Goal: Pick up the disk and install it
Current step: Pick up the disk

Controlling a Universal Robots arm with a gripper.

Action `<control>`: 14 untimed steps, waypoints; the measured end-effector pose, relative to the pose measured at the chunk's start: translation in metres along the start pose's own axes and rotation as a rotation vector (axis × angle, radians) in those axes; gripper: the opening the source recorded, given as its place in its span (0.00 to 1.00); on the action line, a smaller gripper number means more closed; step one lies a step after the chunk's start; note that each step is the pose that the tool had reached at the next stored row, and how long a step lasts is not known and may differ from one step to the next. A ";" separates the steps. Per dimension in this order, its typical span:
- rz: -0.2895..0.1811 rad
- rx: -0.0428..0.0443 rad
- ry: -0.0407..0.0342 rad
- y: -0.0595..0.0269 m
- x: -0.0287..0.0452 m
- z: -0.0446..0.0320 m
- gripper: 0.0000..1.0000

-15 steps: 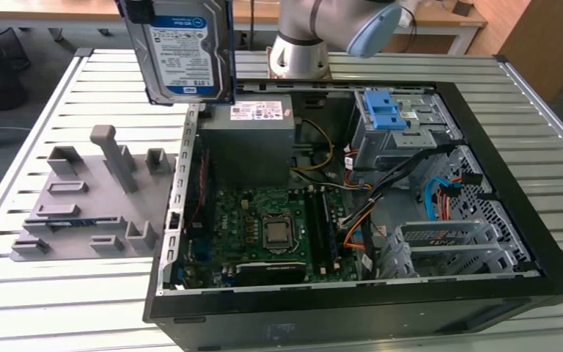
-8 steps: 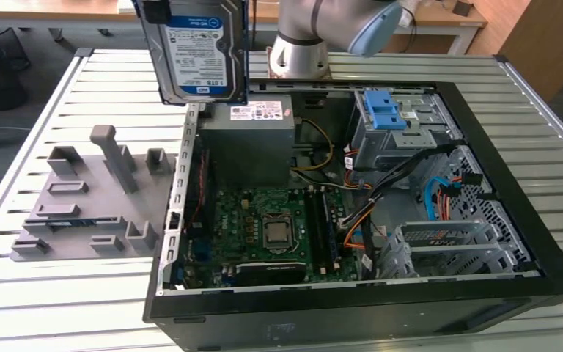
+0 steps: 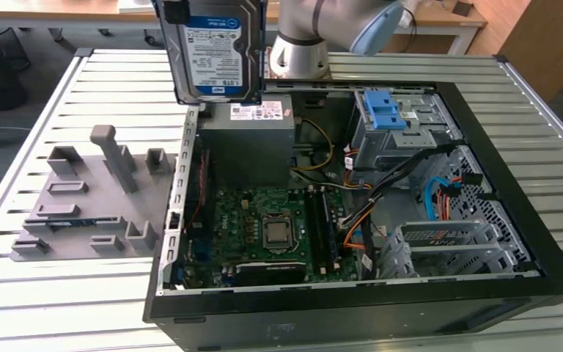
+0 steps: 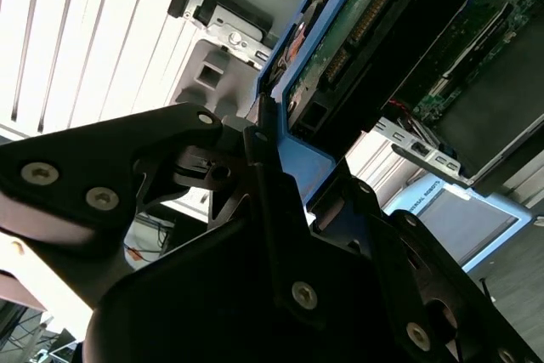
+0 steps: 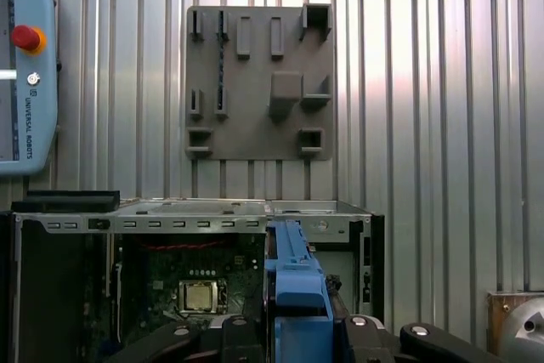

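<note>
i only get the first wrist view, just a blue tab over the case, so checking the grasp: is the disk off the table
Observer: Yes. In the exterior view the disk hangs upright in the air, its lower edge just above the grey power-supply box in the open computer case.
Operator: is the gripper clamped on it
Observer: In the second wrist view the gripper is shut on the disk's blue bracket.
Operator: where's the drive cage
Observer: In the exterior view the grey cage with two blue clips sits at the case's far side, lower than the disk and to the exterior view's right of it.
</note>
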State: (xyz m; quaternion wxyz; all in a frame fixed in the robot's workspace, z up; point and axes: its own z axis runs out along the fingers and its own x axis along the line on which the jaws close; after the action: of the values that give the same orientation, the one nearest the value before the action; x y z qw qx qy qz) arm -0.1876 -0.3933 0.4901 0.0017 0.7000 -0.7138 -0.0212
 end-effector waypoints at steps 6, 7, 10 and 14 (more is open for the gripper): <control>0.000 -0.0023 0.0001 -0.0144 -0.0003 -0.0005 0.37; 0.000 -0.0027 0.0001 -0.0167 -0.0003 -0.0006 0.37; 0.000 -0.0039 0.0001 -0.0235 -0.0005 -0.0008 0.37; 0.000 -0.0043 0.0001 -0.0270 -0.0005 -0.0009 0.37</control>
State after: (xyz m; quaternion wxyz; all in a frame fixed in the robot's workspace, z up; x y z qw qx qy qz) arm -0.1606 -0.3934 0.4902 0.0033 0.7000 -0.7138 -0.0227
